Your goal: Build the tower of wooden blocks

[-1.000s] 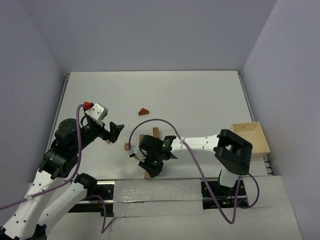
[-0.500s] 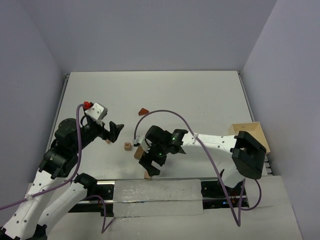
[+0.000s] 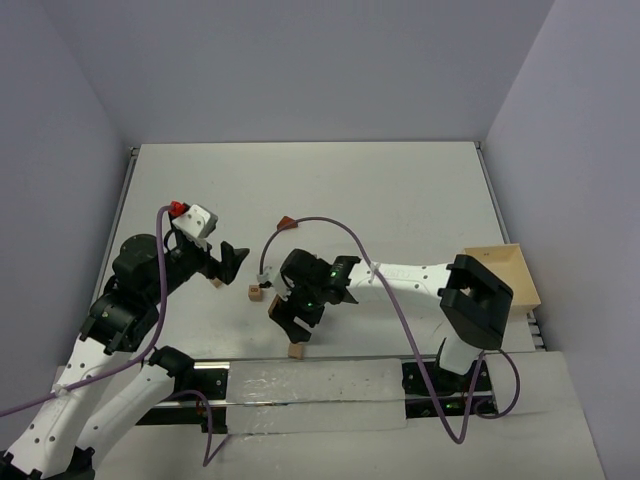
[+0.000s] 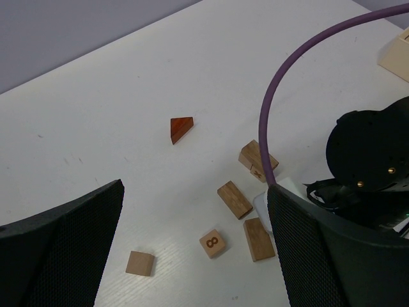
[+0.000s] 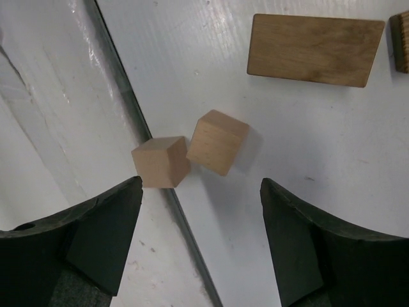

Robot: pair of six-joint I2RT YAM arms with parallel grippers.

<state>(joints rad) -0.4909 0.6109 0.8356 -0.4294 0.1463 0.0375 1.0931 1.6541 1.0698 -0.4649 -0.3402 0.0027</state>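
While above cube (image 5: 217,142), right jaws apart.

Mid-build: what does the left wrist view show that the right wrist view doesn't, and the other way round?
Left wrist only: the red-brown wedge, a cube marked 8, a small flat block, the purple cable and the right arm.
Right wrist only: two plain cubes, corner to corner by the table's near edge.
Both: the white table and tan bricks. I cannot tell whether any brick is the same one in both views.
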